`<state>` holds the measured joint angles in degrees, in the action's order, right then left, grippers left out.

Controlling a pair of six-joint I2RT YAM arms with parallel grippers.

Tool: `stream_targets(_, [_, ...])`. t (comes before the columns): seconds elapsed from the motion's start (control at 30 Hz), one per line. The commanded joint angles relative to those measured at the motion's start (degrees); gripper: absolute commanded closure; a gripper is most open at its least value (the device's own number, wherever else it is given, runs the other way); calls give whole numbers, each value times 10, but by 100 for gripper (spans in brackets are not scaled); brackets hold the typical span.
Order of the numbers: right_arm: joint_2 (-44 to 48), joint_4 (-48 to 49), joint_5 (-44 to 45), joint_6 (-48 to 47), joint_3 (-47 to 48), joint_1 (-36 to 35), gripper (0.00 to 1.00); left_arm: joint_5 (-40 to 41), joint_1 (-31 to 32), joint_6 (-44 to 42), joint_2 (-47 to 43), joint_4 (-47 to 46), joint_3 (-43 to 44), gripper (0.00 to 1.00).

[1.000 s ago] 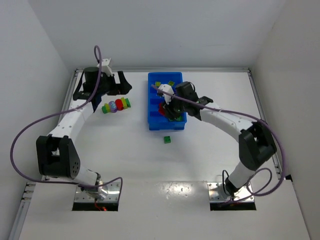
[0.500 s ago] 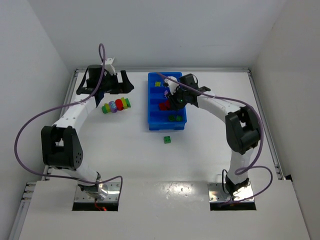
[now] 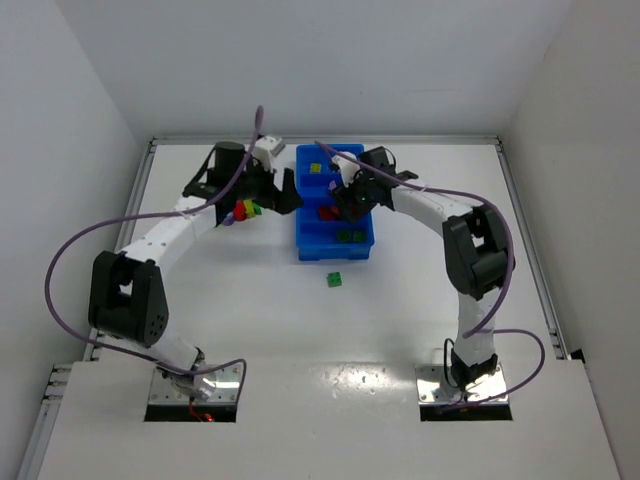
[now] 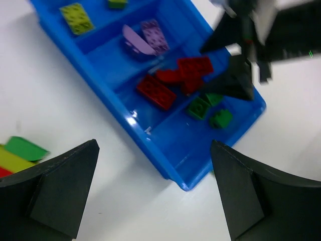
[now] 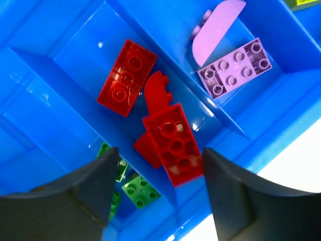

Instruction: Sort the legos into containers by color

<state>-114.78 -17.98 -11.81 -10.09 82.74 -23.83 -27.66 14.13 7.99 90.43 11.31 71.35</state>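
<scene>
- Top view: the left gripper [image 3: 283, 192] hangs between the multicoloured cluster [image 3: 243, 209] and the blue tray [image 3: 320, 252]. The right gripper [image 3: 350, 197] hovers over the tray. One green brick [image 3: 335, 279] lies loose near the tray's near end.
- Left wrist: jaws spread and empty, with the cluster at the frame's lower left. Grasping the loose green brick seems next.
- Right wrist: jaws spread and empty above the red bricks [image 5: 170, 140] in their compartment. The purple bricks [image 5: 234, 68] are in the next compartment.

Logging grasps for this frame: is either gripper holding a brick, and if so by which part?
Nothing is held. The left gripper is open and empty; the right gripper is open above loose red bricks.
</scene>
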Motion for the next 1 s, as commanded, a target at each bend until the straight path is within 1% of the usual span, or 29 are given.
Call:
stream_targets(0.0, [26,33,18,19,16,-1,31,-21,47,-74,-52,15,-43,0])
stream_targets(0.03, [35,38,18,27,8,-1,27,-21,58,-102,-71,23,-52,2])
stream_targets(0.1, [58,38,23,43,1,-1,26,-53,84,-132,-91,37,-81,3])
stream_targets(0.13, [87,38,23,54,-6,-1,26,-71,89,-147,-103,51,-93,3])
stream_targets(0.2, [122,44,31,92,-21,-1,26,-114,107,-199,-139,63,-125,9])
stream_targets(0.27, [180,44,49,116,-35,5,26,-131,123,-235,-155,91,-141,15])
stream_targets(0.3, [199,44,54,137,-49,5,26,-131,141,-265,-160,102,-141,22])
stream_targets(0.33, [219,44,59,147,-58,11,26,-138,150,-280,-160,114,-147,25])
stream_targets(0.37, [255,38,65,154,-75,17,26,-144,158,-292,-160,134,-147,28])
stream_targets(0.43, [289,23,74,176,-88,25,26,-137,188,-314,-160,146,-147,32])
stream_targets(0.5, [330,-1,86,183,-100,40,26,-126,209,-336,-141,161,-147,37])
stream_targets(0.57, [356,-23,86,183,-107,56,26,-104,237,-347,-130,161,-152,37])
stream_targets(0.6, [377,-30,86,183,-108,69,26,-82,256,-354,-112,161,-152,33])
stream_targets(0.67, [395,-49,86,183,-114,80,26,-75,267,-361,-90,161,-152,26])
stream_targets(0.77, [428,-65,86,177,-119,104,26,-51,281,-367,-55,161,-146,23])
stream_targets(0.8, [435,-72,86,177,-119,110,26,-39,281,-367,-48,141,-146,23])
stream_targets(0.9, [459,-86,79,177,-124,138,26,12,295,-345,-17,102,-146,18])
stream_targets(0.97, [469,-86,72,183,-124,149,26,21,300,-345,-2,93,-146,18])
